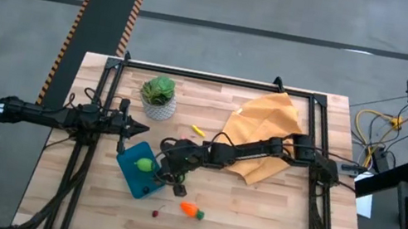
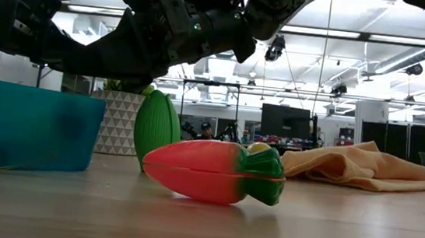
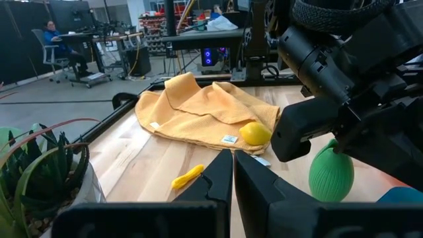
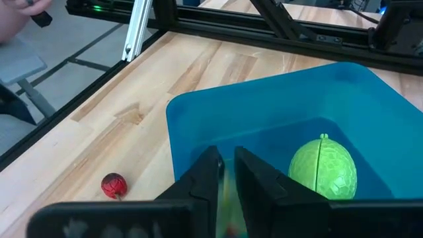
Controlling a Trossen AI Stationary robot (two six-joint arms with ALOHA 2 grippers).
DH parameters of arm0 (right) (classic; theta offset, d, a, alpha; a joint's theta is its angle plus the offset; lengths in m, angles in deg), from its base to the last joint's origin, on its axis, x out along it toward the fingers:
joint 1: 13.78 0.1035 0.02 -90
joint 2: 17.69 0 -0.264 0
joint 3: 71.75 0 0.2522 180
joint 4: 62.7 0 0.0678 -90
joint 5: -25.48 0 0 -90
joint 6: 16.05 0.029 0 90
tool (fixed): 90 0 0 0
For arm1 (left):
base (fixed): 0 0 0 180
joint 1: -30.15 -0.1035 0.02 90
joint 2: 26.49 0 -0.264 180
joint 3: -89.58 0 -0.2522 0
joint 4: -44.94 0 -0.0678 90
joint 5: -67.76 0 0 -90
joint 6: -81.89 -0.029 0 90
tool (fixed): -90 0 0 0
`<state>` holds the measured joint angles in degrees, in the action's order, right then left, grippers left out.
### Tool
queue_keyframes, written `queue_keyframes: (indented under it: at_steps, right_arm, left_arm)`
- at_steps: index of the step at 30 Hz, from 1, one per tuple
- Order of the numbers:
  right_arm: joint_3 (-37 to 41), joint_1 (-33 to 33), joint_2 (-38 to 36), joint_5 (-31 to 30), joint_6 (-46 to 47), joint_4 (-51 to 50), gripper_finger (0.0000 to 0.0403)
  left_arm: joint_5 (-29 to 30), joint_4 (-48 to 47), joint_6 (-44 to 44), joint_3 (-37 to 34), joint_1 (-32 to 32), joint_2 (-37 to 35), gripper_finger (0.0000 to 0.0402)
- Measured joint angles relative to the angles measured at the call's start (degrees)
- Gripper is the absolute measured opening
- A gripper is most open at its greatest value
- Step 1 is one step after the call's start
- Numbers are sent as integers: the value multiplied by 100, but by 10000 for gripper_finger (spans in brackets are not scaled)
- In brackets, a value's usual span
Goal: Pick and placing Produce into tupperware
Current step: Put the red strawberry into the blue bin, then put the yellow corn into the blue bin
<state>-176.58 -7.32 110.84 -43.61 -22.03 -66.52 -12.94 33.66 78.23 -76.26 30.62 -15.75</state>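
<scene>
The teal tupperware [image 1: 129, 179] lies left of the table's middle with a round lime-green piece [image 4: 324, 168] inside it. My right gripper [image 1: 173, 181] reaches in from the right and is over the tupperware; a dark green ribbed vegetable [image 2: 157, 129] is upright just beside the tupperware's right wall. An orange carrot [image 1: 190, 210] and a small red piece [image 1: 155, 212] lie on the table nearer the front edge. A small yellow piece [image 1: 198, 130] lies farther back. My left gripper [image 1: 142, 129] waits shut, left of the tupperware. My right gripper is at the top end of the ribbed vegetable, the fingers slanting down from the table's right. The gripper's own body hides the place where they would touch, so whether it holds the vegetable, I cannot tell. The vegetable stays upright below the fingers; whether its lower end touches the table, I cannot tell.
A potted plant [image 1: 158, 96] stands behind the tupperware. A large orange cloth [image 1: 264, 129] lies crumpled at the back right under my right arm, with a yellow lemon [image 3: 254, 133] at its edge. Black frame rails run along the table's sides.
</scene>
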Motion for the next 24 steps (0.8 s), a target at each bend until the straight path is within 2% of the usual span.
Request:
queue_keyframes:
  at_steps: [9, 19, 24]
  right_arm:
    - [0, -9, 0, -13, 59, 2, 83]
    - [-370, -200, -93, -302, 55, 4, 100]
    - [-731, -358, -383, -297, -19, -620, 107]
  left_arm:
    - [0, 0, -2, 0, 0, 0, 0]
    - [0, 0, 0, 0, -2, 0, 0]
    - [76, 5, -15, 0, -2, -13, 0]
